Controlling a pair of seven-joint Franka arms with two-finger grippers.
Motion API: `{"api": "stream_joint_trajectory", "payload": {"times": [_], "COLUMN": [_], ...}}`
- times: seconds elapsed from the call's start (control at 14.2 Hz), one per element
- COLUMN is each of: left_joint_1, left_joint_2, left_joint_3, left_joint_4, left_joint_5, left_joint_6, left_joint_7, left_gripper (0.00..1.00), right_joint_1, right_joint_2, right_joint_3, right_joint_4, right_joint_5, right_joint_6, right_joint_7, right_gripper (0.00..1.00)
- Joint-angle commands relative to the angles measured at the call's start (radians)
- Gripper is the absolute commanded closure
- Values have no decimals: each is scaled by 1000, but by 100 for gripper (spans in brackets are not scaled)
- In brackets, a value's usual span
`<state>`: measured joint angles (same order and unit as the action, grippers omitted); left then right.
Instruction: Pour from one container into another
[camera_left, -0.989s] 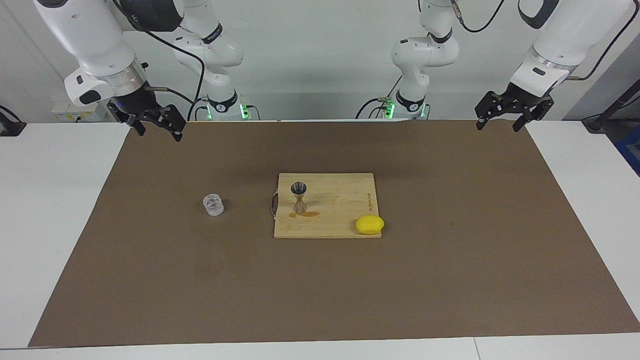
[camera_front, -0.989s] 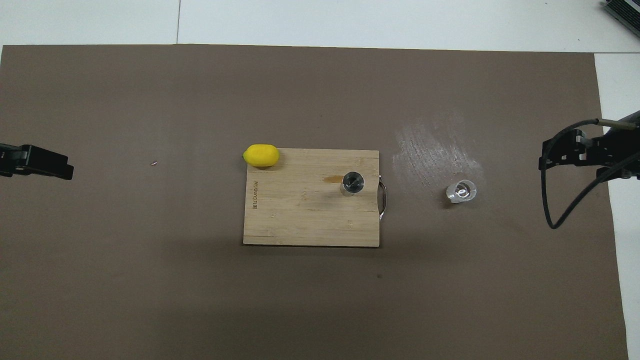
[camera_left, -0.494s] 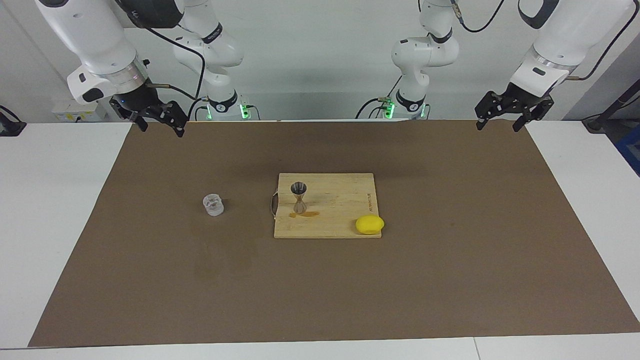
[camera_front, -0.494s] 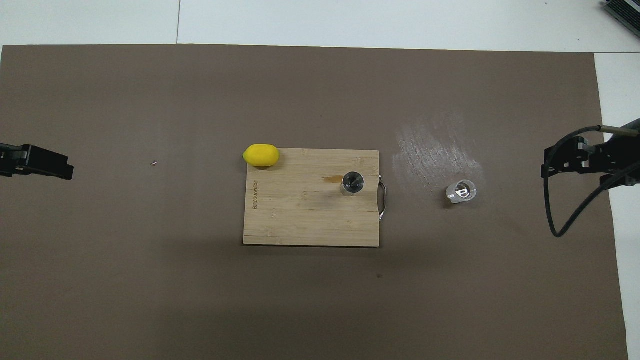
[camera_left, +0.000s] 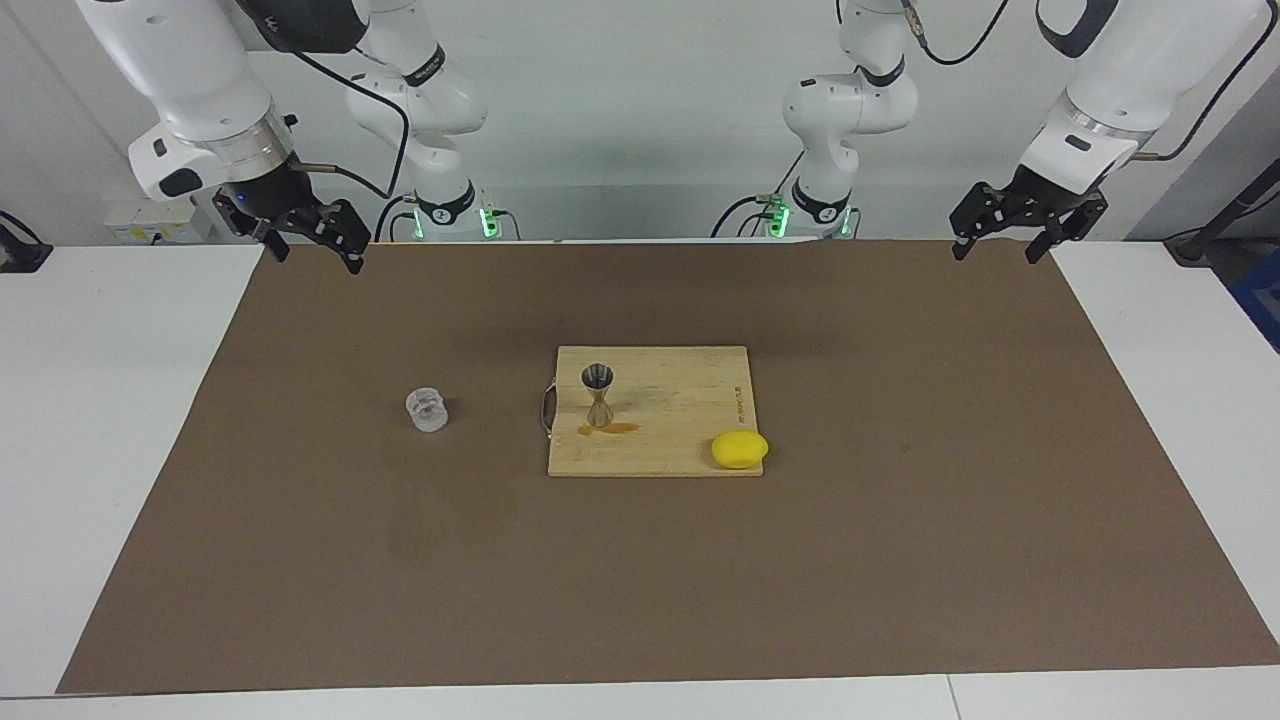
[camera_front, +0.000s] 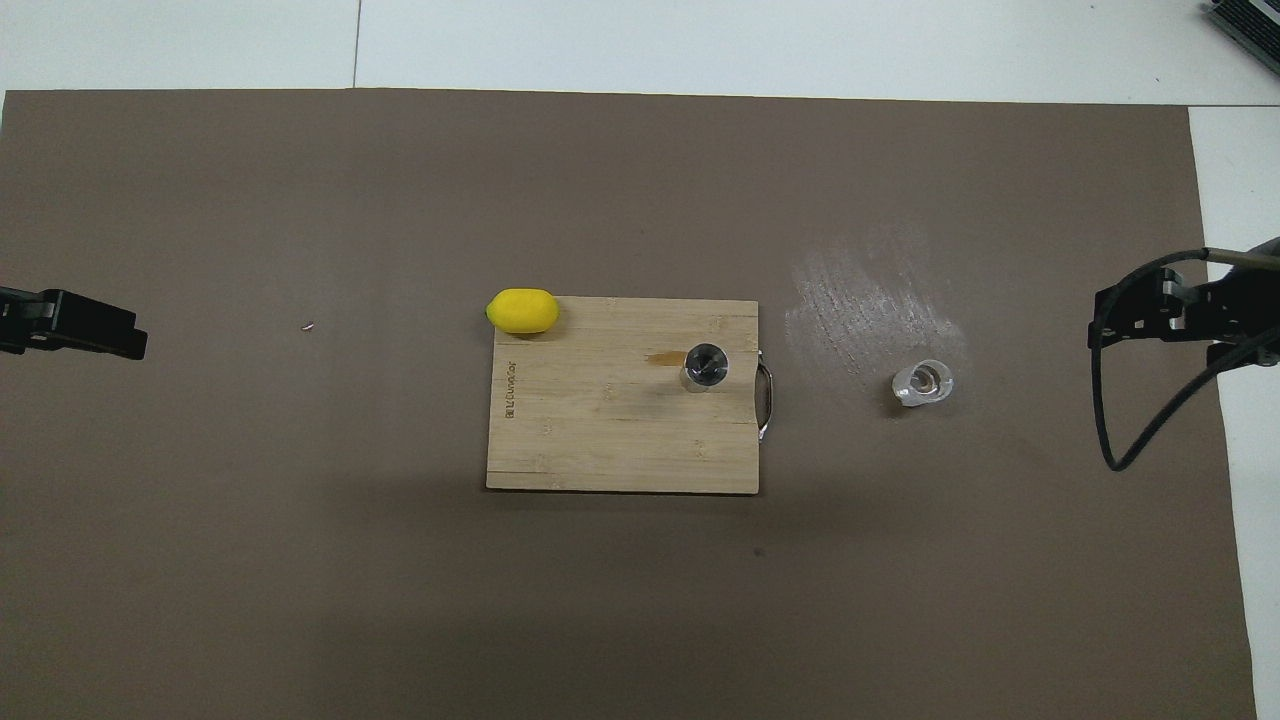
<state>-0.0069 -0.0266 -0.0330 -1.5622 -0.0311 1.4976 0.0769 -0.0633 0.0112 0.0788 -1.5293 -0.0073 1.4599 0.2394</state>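
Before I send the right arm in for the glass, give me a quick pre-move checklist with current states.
1. Right gripper open and empty, up over its own end of the mat: ok.
2. Left gripper open and empty, waiting over its own end of the mat: ok.
3. Glass tumbler upright on the mat, toward the right arm's end, nothing touching it: ok.
4. Jigger upright on the cutting board, mouth up: ok.
5. Lemon at the board's corner, apart from the jigger: ok.
6. Liquid in the tumbler: cannot tell.
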Motion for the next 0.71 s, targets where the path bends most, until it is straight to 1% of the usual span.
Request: {"api": "stream_joint_trajectory", "payload": {"times": [0.0, 0.28, 0.64], "left_joint_1": [2, 2, 2], "left_joint_2": [-26, -26, -26], "left_joint_3": [-1, -1, -1], "left_joint_4": [-22, -22, -22], "left_joint_5": [10, 10, 10], "left_joint_6": [-4, -4, -4], "left_joint_7": [1, 1, 3], "left_gripper": [0, 0, 0], "right_joint_1": [-10, -10, -10], "right_joint_2": [-22, -17, -23], "right_joint_3": [7, 10, 13], "right_joint_4": [-32, -23, -23], "right_joint_5": [-22, -53, -30], "right_joint_6": [17, 25, 27], "right_joint_7": [-34, -48, -57], "right_gripper": [0, 0, 0]}}
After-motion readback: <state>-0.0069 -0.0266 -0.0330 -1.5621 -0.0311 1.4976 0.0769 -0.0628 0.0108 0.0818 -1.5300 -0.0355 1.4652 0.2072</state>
